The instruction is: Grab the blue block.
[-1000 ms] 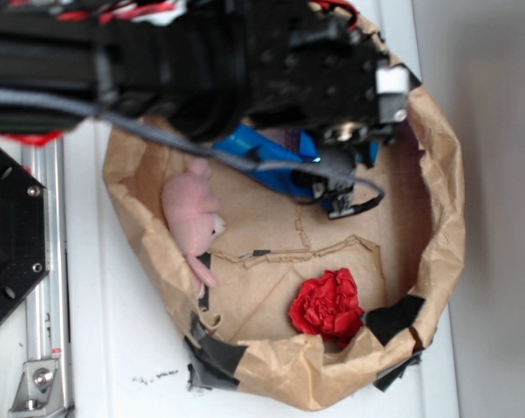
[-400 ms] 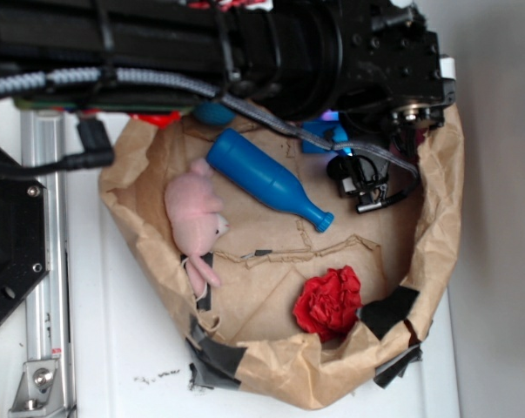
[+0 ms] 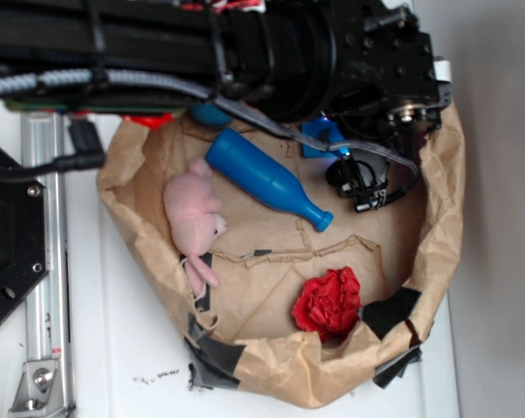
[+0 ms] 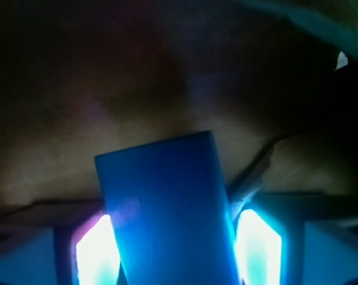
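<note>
The blue block (image 3: 317, 138) lies at the far right of the paper bag's floor, mostly hidden under the black arm. In the wrist view the blue block (image 4: 167, 208) fills the space between the two glowing finger pads (image 4: 95, 252), and both pads press against its sides. My gripper (image 4: 176, 249) is shut on the block. In the exterior view the gripper (image 3: 332, 144) is low inside the bag, and its fingers are hidden by the wrist housing.
A brown paper bag (image 3: 445, 226) with rolled-down walls holds everything. Inside it are a blue bottle-shaped pin (image 3: 266, 178), a pink plush toy (image 3: 192, 218), a red crumpled object (image 3: 327, 303) and a teal ball (image 3: 212, 113) half under the arm. A black cable loop (image 3: 366, 187) hangs beside the gripper.
The arm moved right and away from over the blue pin, uncovering it, and came down on the blue block. In the last half second it barely shifted.
</note>
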Controlling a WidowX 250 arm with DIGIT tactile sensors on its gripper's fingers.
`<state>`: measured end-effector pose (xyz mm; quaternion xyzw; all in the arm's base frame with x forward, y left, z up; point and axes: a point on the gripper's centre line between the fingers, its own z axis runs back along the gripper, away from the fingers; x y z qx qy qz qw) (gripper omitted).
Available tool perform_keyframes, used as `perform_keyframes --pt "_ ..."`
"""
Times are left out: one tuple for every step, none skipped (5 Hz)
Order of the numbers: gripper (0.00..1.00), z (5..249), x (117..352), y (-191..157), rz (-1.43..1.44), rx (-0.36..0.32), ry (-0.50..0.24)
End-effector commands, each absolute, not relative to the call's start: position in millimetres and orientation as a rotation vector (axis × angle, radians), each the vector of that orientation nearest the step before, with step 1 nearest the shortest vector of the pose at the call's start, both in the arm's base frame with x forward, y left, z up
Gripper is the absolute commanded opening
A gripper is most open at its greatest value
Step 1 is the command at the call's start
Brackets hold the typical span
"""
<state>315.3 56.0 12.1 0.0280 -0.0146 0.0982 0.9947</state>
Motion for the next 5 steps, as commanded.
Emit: perform_keyframes --pt "0.0 99 278 38 0.34 -0.175 0.047" --pt "0.0 141 270 18 0.327 -0.202 0.083" --pt "0.0 151 260 -5 0.296 -0.146 0.027" --pt "0.0 150 262 -11 0.279 -0.116 -0.007" --pt "0.0 146 269 -10 0.268 -0.09 -0.029"
